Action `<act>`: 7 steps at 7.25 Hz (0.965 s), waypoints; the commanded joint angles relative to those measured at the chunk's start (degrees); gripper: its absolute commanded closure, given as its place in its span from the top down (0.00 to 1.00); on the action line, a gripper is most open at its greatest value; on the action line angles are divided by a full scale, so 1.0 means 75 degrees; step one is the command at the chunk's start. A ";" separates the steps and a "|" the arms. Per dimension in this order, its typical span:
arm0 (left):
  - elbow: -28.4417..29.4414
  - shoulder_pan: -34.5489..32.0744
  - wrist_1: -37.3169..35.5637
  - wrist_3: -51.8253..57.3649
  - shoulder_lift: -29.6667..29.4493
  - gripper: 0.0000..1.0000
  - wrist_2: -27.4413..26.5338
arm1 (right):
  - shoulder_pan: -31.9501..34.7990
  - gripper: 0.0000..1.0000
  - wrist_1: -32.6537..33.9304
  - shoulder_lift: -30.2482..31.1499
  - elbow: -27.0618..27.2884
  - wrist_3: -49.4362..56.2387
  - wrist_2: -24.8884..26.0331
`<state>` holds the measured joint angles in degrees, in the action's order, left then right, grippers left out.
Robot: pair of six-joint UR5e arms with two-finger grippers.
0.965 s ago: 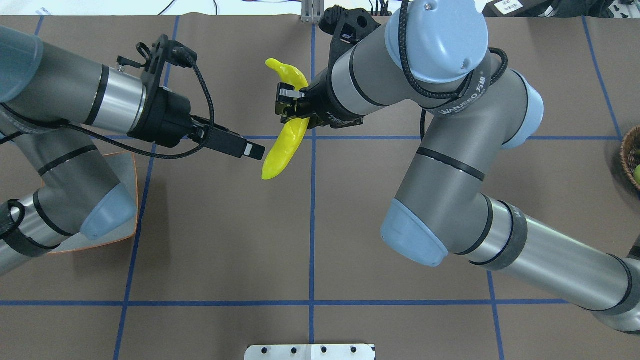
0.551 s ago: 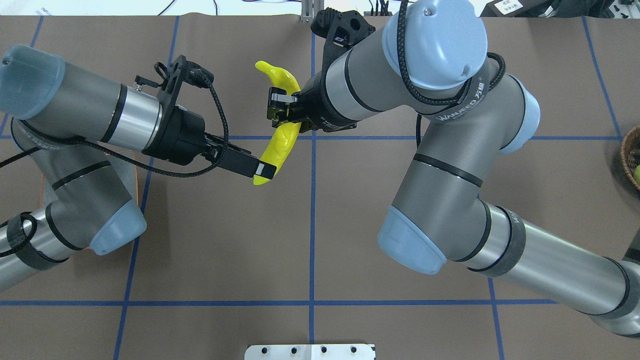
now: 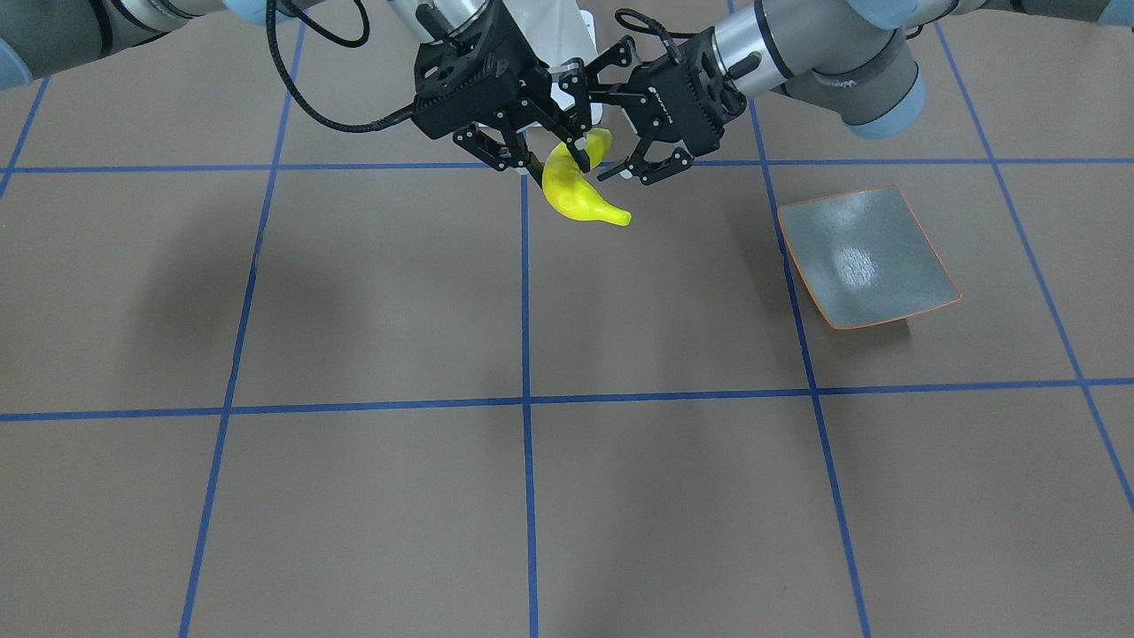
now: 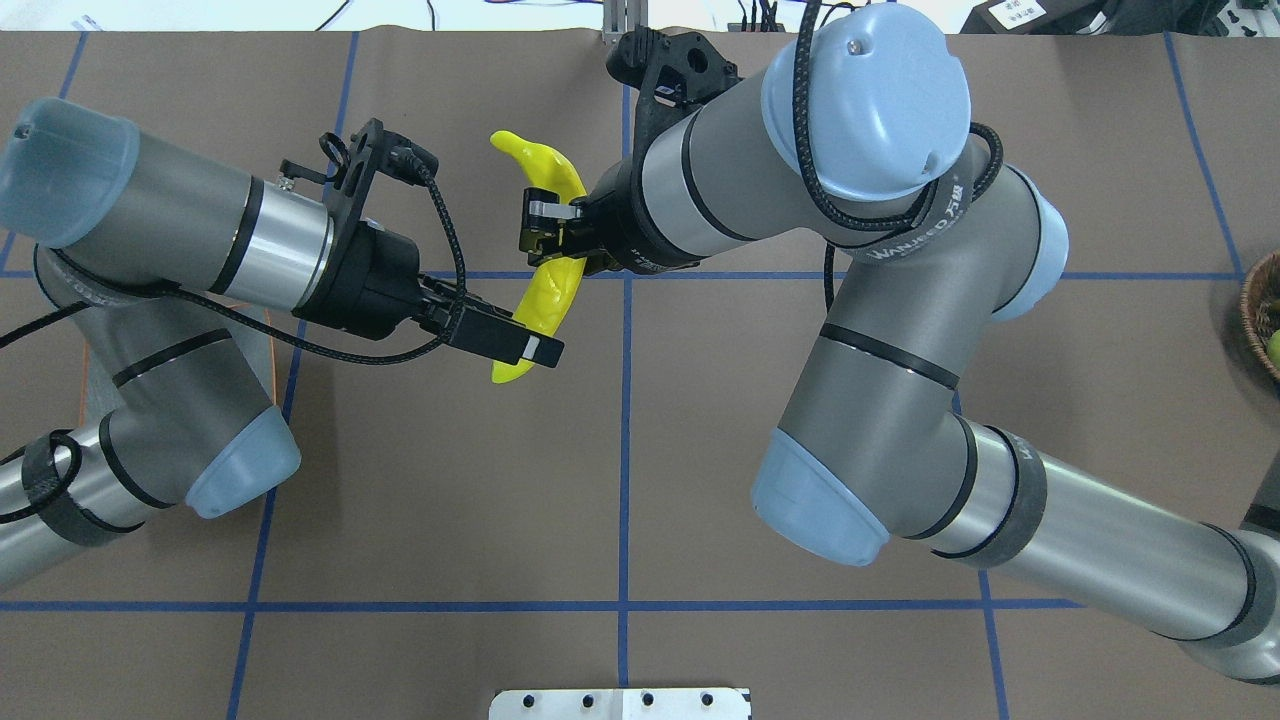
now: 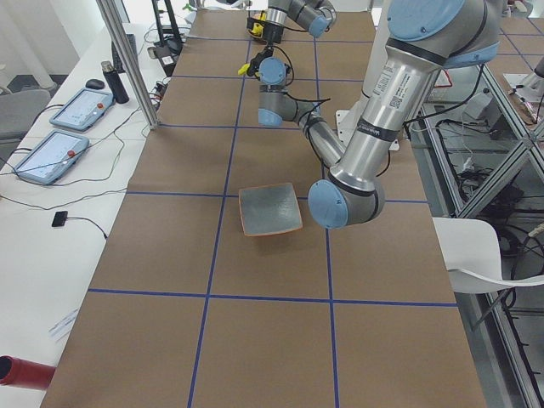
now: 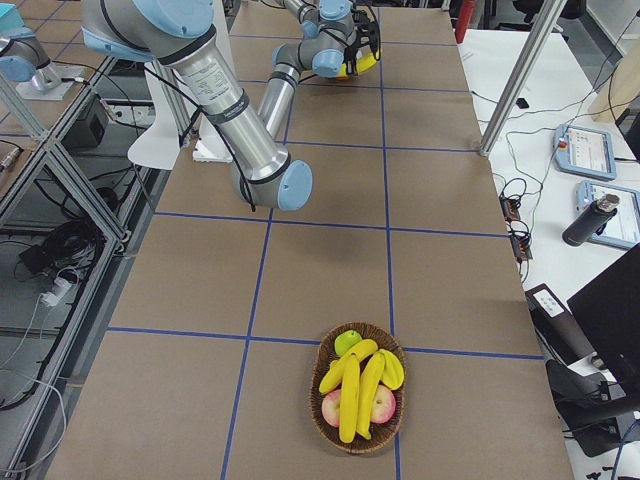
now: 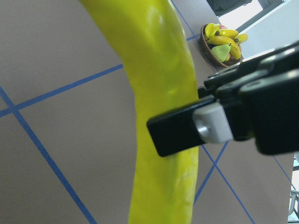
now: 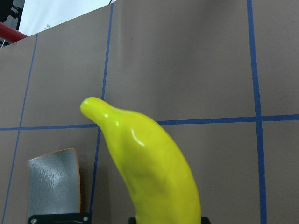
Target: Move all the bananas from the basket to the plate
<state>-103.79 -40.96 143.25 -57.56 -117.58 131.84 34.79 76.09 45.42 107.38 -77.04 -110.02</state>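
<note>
Noting a mid-air hand-over in progress above the table (image 3: 372, 292): the right gripper (image 4: 545, 228) is clamped across the middle of one banana (image 4: 550, 295) and holds it clear of the surface near the centre grid line, one end pointing away from the robot and the other toward it. Change over the last second: the right arm has carried the fruit toward the robot's left. The left gripper (image 3: 598, 131), whose tip stood apart from the banana a second ago, now overlaps its near end in the overhead view. In the front-facing view the left jaws stand spread with the banana's end between them, not pressing on it as far as can be seen. The left wrist view shows the fruit filling the frame just ahead. The plate (image 3: 864, 257) lies bare on the robot's left side, well apart from the banana. The basket (image 6: 318, 415) at the table's far right end holds the remaining bananas (image 6: 350, 400) with other fruit. Judgement: none is delivered yet, and the step in hand is the left closing before the right lets go. Risk: the skin is glossy and the left's hold would fall near the tapered end, so the fruit may pivot or slip at release.
</note>
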 commanded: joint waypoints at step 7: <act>-0.0012 -0.0011 0.0002 -0.0072 0.0009 0.00 0.0000 | -0.0103 0.99 -0.0595 0.0120 -0.0009 0.0183 0.0137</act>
<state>-103.91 -41.04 143.33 -58.02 -117.53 131.83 34.08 72.93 45.87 107.30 -75.69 -109.55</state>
